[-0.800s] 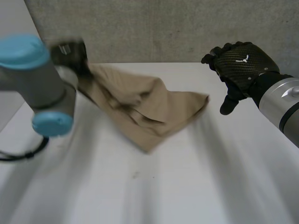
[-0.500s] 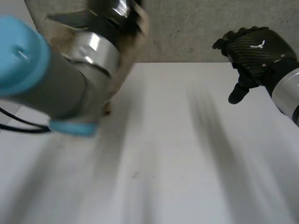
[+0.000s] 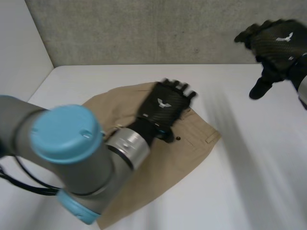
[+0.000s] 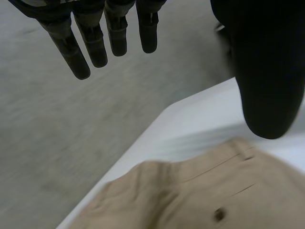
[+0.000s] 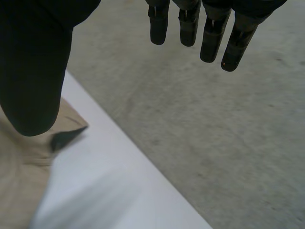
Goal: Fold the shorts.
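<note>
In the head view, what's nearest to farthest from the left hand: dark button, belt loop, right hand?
1. Small dark button, on the tan shorts beside the left hand.
2. Tan belt loop, at the shorts' right edge.
3. Black right hand, far right.

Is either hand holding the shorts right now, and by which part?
Nothing is held. The left hand is open over the shorts lying on the table; the right hand is open too, raised clear of them.
</note>
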